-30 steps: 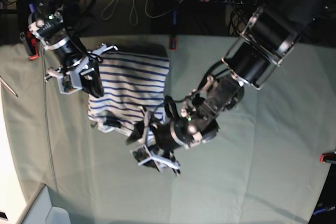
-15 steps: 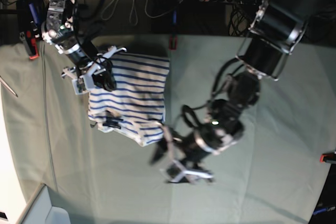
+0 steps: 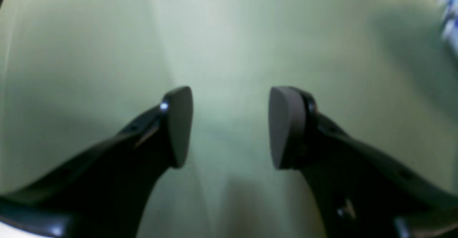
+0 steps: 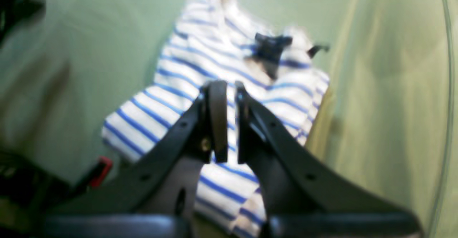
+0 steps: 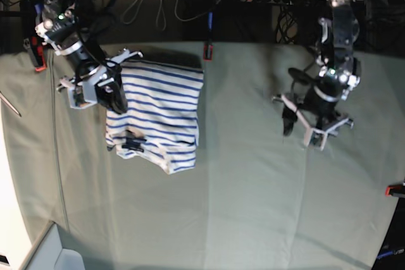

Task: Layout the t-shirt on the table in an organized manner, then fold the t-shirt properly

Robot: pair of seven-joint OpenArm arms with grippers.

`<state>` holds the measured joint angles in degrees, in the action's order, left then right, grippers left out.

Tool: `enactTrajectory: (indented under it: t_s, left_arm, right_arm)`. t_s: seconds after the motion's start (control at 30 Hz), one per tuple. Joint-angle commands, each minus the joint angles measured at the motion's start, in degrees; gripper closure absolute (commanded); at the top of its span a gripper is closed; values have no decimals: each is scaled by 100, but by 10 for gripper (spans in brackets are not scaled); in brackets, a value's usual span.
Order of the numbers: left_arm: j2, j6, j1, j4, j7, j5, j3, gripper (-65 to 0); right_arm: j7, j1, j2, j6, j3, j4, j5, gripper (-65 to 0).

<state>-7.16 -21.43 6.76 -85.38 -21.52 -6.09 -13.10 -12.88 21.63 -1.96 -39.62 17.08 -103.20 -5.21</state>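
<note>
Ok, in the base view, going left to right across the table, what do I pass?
Right gripper at the shirt's left edge → striped t-shirt folded into a compact bundle → bare stretch of the grey-green table → left gripper, fingers apart over the cloth.

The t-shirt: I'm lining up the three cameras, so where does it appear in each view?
Base: the t-shirt lies upper left, folded, beside the right end effector.
Right wrist: it fills the centre, behind the shut fingertips.
Left wrist: only a blurred striped edge at the upper right corner.
Shared landmark: the table, with its pale green cloth.
</note>
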Motion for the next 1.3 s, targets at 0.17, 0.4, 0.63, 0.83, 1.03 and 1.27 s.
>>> enactTrajectory:
  t_s: [0.17,0.4,0.63,0.83,1.03,1.27]
  left_arm:
    - [404,-6,1130,-1655,-1378,77,-936,-117]
    - [1283,-6,2361,-2692,-2380,68,-1709,0]
    - [1573,-6,2959,-1558,-1984,68,-1718,0]
    - [1503,2,2291,1633,345,24,-1718,0]
    - [413,46,304,6582,1752,68,-1393,0]
    - [43,583,-619,8538,3431,15,-628,-2]
  right_arm:
    - [-123,391,51,-38,696,-102,-90,-22]
    - [-342,1200,33,-38,863,30,-98,0]
    - [-298,1921,7,-38,406,812,-55,0]
    - [-272,892,543,-38,-244,3564,-46,0]
    - [1592,-497,965,326,-1220,7151,-46,0]
    - [4361,-1253,1000,2973,-2222,9805,-72,0]
